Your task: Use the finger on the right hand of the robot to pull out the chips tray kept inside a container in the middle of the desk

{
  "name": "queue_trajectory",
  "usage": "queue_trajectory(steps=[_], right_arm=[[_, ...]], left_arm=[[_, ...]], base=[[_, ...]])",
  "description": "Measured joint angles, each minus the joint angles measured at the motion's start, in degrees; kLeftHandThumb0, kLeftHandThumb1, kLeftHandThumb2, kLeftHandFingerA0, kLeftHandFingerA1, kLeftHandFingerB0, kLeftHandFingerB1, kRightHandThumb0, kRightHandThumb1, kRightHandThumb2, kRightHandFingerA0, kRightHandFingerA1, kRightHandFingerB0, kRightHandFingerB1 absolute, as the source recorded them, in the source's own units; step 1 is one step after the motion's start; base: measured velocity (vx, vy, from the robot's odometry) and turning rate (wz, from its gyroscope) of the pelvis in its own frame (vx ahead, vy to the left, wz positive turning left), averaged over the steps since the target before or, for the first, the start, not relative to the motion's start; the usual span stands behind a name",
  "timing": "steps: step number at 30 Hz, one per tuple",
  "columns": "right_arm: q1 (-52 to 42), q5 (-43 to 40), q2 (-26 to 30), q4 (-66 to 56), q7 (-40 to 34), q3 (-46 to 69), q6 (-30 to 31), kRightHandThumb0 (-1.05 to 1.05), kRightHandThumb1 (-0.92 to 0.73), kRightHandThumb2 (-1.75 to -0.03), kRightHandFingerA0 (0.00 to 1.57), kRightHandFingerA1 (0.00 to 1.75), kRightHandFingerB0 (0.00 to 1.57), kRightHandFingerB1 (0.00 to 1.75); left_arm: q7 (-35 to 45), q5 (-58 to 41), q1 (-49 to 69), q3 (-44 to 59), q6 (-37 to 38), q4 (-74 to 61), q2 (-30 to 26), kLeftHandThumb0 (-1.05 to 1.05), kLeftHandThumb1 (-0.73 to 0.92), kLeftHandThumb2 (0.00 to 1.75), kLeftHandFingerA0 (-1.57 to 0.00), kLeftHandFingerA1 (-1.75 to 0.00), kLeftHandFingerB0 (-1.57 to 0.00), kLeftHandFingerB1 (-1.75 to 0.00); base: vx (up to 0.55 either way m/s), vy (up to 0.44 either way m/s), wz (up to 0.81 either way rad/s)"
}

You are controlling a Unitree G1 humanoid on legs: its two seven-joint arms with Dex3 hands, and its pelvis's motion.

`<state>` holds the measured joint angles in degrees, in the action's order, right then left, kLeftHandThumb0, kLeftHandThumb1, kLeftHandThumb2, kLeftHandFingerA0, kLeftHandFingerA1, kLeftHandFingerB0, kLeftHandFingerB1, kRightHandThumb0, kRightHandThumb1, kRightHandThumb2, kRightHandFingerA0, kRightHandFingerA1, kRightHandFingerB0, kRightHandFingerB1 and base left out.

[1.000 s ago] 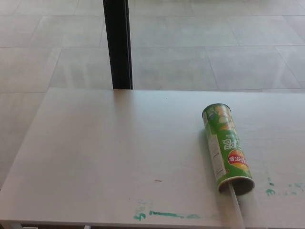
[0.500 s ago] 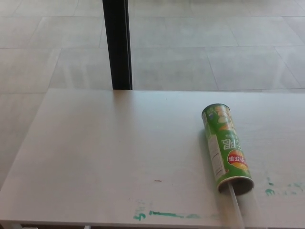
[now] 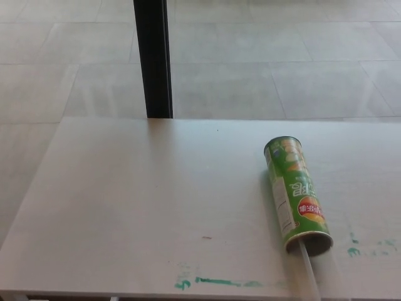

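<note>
neither hand shows; the green can (image 3: 296, 193) lies on the desk (image 3: 138, 200), a clear tray (image 3: 309, 271) poking out.

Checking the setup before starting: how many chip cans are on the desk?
1. A green chip can lies on its side at the desk's right, open end facing the near edge, a clear tray sticking out.

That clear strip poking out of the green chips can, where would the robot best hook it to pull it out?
Probably at the clear tray where it sticks out of the green can's open mouth, coming from the near desk edge. The can lies on its side, mouth toward the robot, so a finger pulling straight back along its length should slide the tray out. Neither hand is in view.
</note>
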<state>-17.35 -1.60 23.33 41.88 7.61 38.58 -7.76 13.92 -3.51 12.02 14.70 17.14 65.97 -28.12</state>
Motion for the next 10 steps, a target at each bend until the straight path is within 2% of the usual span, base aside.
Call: queue_trajectory(steps=[1, 3, 8, 10], right_arm=[[0.0, -0.7, -0.2, -0.3, 0.2, 0.0, 0.3, -0.23, -0.66, -0.59, 0.69, 1.08, 0.11, 0.36], [-0.1, -2.2, -0.8, -0.9, 1.1, 0.2, 1.3, -0.23, -0.65, -0.6, 0.75, 1.16, 0.12, 0.35], [-0.3, -5.6, -1.4, -2.2, 3.5, 0.2, 2.8, -0.21, -0.64, -0.59, 0.72, 1.2, 0.12, 0.36], [-0.2, -6.3, -1.5, -2.3, 4.0, 0.2, 3.2, -0.21, -0.65, -0.59, 0.75, 1.17, 0.15, 0.37]], left_arm=[[0.0, 0.0, 0.0, 0.1, 0.0, 0.1, 0.0, -0.39, 0.74, 0.62, -0.49, -0.47, -0.46, -0.4], [0.0, 0.0, 0.0, 0.1, 0.0, 0.3, 0.0, -0.39, 0.74, 0.62, -0.49, -0.47, -0.46, -0.4], [0.0, 0.0, -0.4, 0.1, 0.0, 0.9, 0.0, -0.4, 0.73, 0.62, -0.51, -0.5, -0.47, -0.4], [0.0, 0.0, -0.5, 0.0, 0.0, 1.1, 0.0, -0.4, 0.74, 0.62, -0.51, -0.5, -0.47, -0.4]], base=[[0.0, 0.0, 0.0], [0.0, 0.0, 0.0], [0.0, 0.0, 0.0], [0.0, 0.0, 0.0]])
